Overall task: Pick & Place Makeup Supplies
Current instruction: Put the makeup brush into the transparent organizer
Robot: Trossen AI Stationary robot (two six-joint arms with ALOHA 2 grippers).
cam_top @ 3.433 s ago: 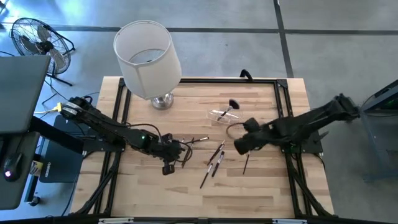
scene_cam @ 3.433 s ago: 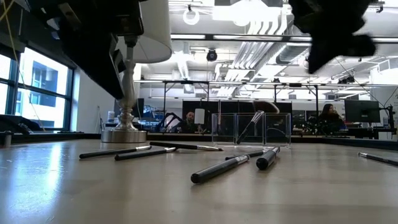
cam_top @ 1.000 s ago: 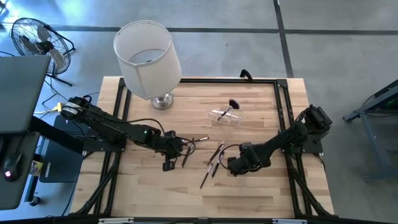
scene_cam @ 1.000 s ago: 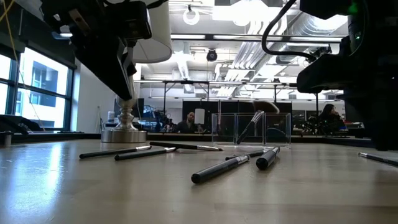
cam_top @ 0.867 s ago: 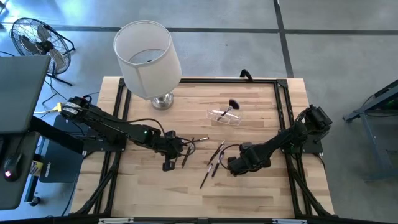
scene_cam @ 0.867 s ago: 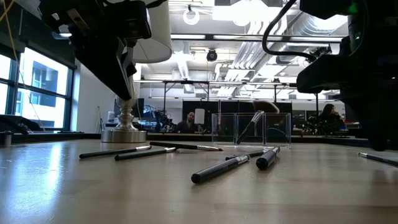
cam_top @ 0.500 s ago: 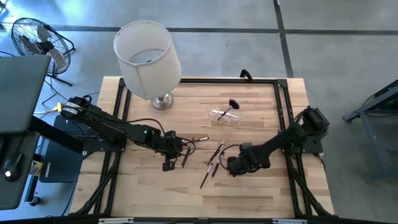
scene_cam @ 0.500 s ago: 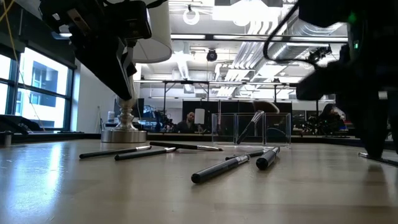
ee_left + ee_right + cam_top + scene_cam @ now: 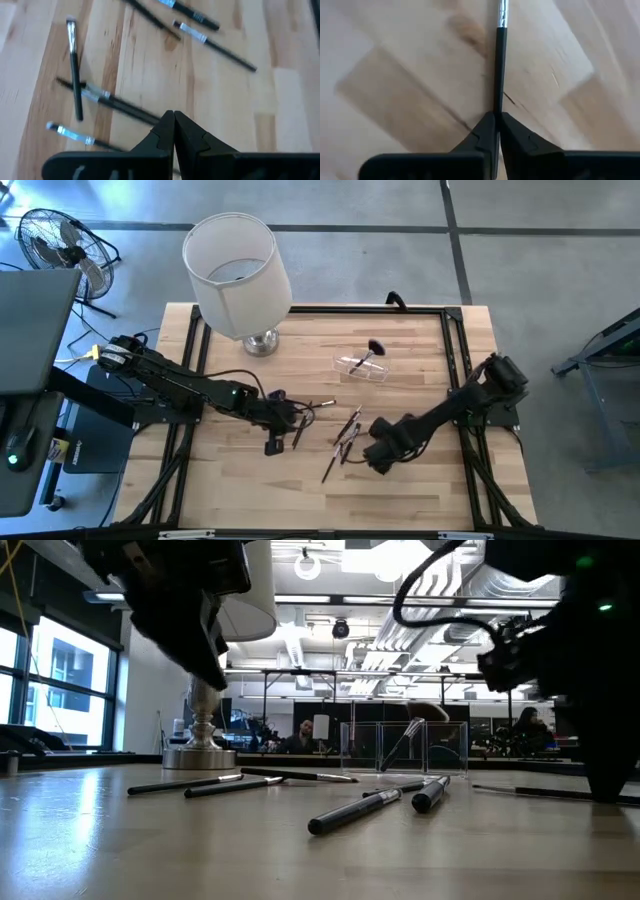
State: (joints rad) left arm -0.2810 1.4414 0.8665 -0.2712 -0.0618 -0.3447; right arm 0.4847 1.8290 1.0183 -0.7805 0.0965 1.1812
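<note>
one thin brush pinched, the rest scattered mid-worktop

several makeup supplies lie loose near the middle of the worktop (image 9: 420, 340): a cluster of dark brushes and pencils (image 9: 345, 438) just right of centre in the high view, and a few more brushes (image 9: 95, 95) under the left arm. one fluffy-headed brush (image 9: 372, 350) sits in a clear holder (image 9: 362, 367) toward the upper centre, right of the lamp (image 9: 240, 275).

the right pincer (image 9: 496, 122), low and right of centre in the high view, has its fingers pressed together on the dark handle of a slim brush (image 9: 499, 70), whose silver ferrule points away toward the top of the right wrist view. the brush seems to lie flat on or very near the wood. the left pincer (image 9: 173, 125) is pressed together with nothing between its fingers, hovering above the left group of brushes.

these pieces look light, stiff and narrow, with smooth round handles, so they likely roll and slip easily and could pivot in a pinch taken far from the balance point. the dark handle near its middle seems the best hold; bristle ends look soft and easily bent, so they are better left alone. a firm, square squeeze across the handle should do.
</note>
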